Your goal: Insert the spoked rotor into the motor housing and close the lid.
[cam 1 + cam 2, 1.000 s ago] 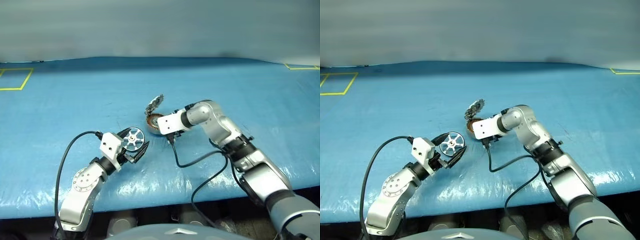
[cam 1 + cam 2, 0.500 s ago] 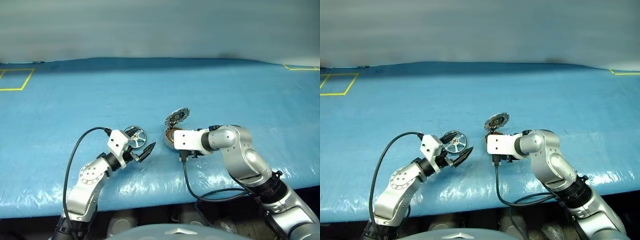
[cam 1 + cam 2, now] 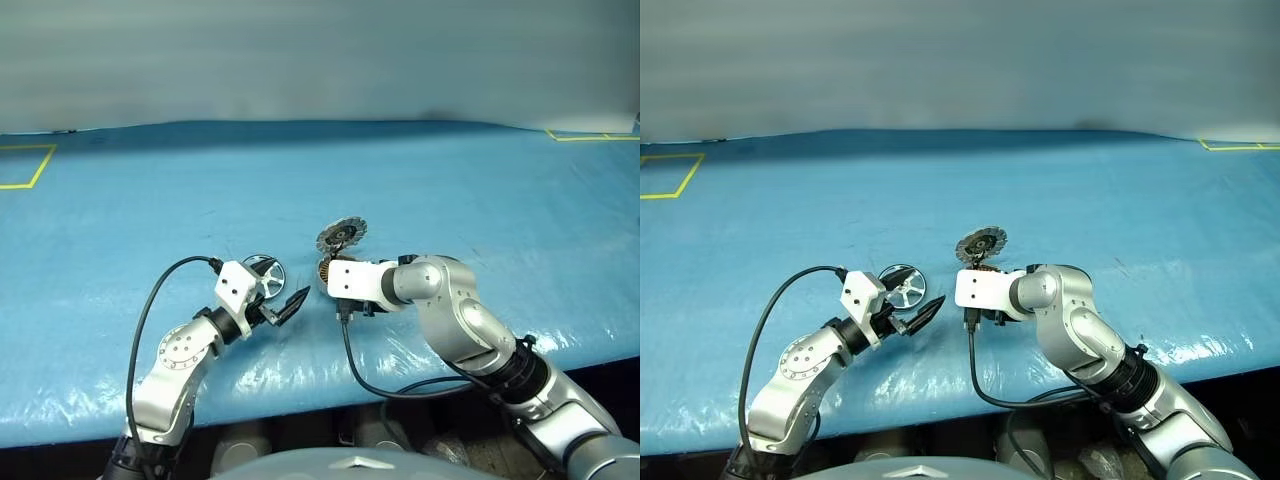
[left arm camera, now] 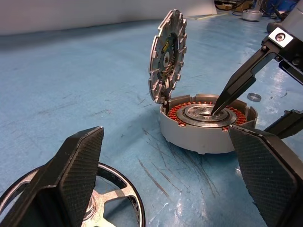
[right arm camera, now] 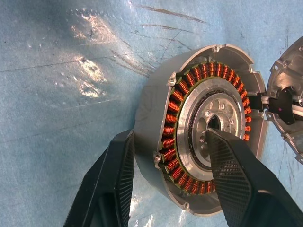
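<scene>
Right pincer [image 4: 222,106] gripping motor housing [image 5: 208,127] wall, copper windings inside, lid [image 4: 166,56] upright; left pincer [image 3: 285,305] open.

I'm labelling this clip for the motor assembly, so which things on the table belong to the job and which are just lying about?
Part of the job:
- spoked rotor, on the table by the left gripper
- motor housing, wall between the right gripper's fingers
- lid, standing open

Lying about:
- small metal ring
- yellow tape marks
</scene>
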Motion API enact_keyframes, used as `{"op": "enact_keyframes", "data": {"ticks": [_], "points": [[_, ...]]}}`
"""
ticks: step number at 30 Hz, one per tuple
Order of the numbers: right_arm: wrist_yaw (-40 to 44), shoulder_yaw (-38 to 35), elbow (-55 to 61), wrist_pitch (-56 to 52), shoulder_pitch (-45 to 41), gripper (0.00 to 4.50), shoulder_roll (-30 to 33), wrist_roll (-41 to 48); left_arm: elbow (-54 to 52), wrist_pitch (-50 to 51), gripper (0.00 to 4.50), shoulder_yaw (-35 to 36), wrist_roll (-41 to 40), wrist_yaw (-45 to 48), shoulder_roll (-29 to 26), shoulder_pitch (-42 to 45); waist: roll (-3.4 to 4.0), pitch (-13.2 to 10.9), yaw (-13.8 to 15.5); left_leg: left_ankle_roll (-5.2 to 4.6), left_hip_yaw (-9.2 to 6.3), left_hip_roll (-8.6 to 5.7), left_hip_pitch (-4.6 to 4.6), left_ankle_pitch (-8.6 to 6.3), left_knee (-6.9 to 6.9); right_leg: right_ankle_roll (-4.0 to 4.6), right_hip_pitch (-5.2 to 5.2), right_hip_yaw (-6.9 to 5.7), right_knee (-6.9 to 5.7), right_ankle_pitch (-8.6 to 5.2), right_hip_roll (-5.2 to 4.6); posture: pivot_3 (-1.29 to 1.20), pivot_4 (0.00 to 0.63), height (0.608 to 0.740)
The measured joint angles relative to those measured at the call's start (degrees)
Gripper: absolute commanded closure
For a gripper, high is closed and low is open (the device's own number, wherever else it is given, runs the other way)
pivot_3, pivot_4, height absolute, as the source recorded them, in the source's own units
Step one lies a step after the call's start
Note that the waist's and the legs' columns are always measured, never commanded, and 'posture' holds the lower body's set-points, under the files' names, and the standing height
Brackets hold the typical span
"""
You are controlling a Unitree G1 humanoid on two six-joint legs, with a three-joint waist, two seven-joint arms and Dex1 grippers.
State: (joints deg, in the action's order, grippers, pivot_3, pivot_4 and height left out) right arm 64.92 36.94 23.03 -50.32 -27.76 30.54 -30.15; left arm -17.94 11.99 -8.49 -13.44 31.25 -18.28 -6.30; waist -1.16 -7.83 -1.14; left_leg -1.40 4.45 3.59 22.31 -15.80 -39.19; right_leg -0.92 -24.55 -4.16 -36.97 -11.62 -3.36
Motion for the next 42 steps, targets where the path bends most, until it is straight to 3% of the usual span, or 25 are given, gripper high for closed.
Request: {"op": "enact_keyframes", "data": {"ticks": [3, 4, 7, 19, 26, 30, 38, 40, 42], "points": [[-0.6, 0.4, -1.9, -0.8, -0.9, 2.28, -1.9, 0.1, 0.0, -0.2, 0.0, 0.1, 0.8, -1.1, 0.2, -0.6, -0.08, 0.1, -0.2, 0.01, 0.0, 0.06, -0.3, -0.01, 0.02, 0.03, 0.14, 0.01, -0.01, 0.02, -0.05, 0.0, 0.15, 0.74], [-0.8, 0.6, -2.3, -0.7, -1.2, 1.76, -2.0, 0.4, 0.0, -0.2, 0.0, 0.1, 0.8, -1.2, 0.2, -0.8, -0.08, 0.1, -0.2, 0.05, -0.03, 0.17, -0.41, -0.03, 0.04, 0.03, 0.18, 0.01, -0.02, 0.02, -0.12, 0.0, 0.15, 0.74], [-1.0, 1.0, -4.8, -2.3, -1.3, 0.9, -3.7, 2.3, -0.1, -0.3, 0.0, 0.1, 0.8, -1.2, 0.2, -1.1, 0.06, 0.0, 0.0, 0.08, -0.03, 0.15, -0.41, -0.05, 0.05, 0.03, 0.14, 0.01, -0.02, 0.02, -0.18, 0.0, 0.15, 0.74], [-1.5, -2.8, -2.7, -11.9, -2.9, 0.9, -3.3, 13.0, -0.1, -0.3, 0.0, 0.0, 0.8, -0.5, 0.1, -1.4, 0.11, -0.1, 0.3, 0.17, -0.06, 0.05, -0.23, -0.18, 0.36, 0.21, -0.09, -0.06, 0.07, -0.07, -0.14, 0.0, 0.15, 0.74], [-3.9, -6.3, 2.2, -14.3, -2.8, 0.9, 1.1, 19.2, -0.1, -0.4, 0.0, -0.1, 1.0, 0.0, 0.1, -1.4, 0.3, -0.2, 0.6, 0.1, -0.16, -0.22, 1.1, -0.19, 0.16, 0.34, -0.89, -0.03, 0.08, 0.23, -0.07, 0.0, 0.15, 0.74], [-5.4, -8.9, 5.8, -15.6, -2.4, 0.9, 4.0, 21.7, -0.1, -0.2, 0.0, -0.1, 1.0, 0.1, -0.1, -0.9, 0.37, -0.3, 0.7, 0.09, -0.21, -0.22, 1.23, -0.2, 0.12, 0.04, -0.96, -0.07, 0.14, 0.36, -0.02, 0.0, 0.15, 0.74], [-9.5, -19.9, 13.3, -22.4, 5.7, 0.9, 8.2, 29.3, -0.4, 0.0, 0.0, -0.3, 1.0, 1.1, -0.5, -0.6, 0.37, -0.3, 0.7, 0.07, -0.23, -0.23, 1.23, -0.21, 0.09, -0.2, -0.93, -0.06, 0.14, 0.16, -0.02, 0.0, 0.15, 0.74], [-13.0, -24.9, 13.4, -22.7, 9.7, 0.9, 6.4, 29.8, -0.5, 0.0, 0.0, -0.3, 1.0, 1.1, -0.5, -0.7, 0.36, -0.3, 0.9, 0.07, -0.24, -0.23, 1.24, -0.21, 0.05, -0.2, -0.91, -0.06, 0.13, 0.16, -0.01, 0.0, 0.15, 0.74], [-18.3, -33.1, 13.4, -18.5, 15.5, 0.9, 0.6, 30.6, -0.5, 0.0, 0.0, -0.3, 1.0, 1.1, -0.4, -0.9, 0.35, -0.3, 1.1, 0.08, -0.22, -0.22, 1.24, -0.21, 0.08, -0.26, -0.93, -0.03, 0.12, 0.18, 0.03, 0.0, 0.15, 0.74]]}}
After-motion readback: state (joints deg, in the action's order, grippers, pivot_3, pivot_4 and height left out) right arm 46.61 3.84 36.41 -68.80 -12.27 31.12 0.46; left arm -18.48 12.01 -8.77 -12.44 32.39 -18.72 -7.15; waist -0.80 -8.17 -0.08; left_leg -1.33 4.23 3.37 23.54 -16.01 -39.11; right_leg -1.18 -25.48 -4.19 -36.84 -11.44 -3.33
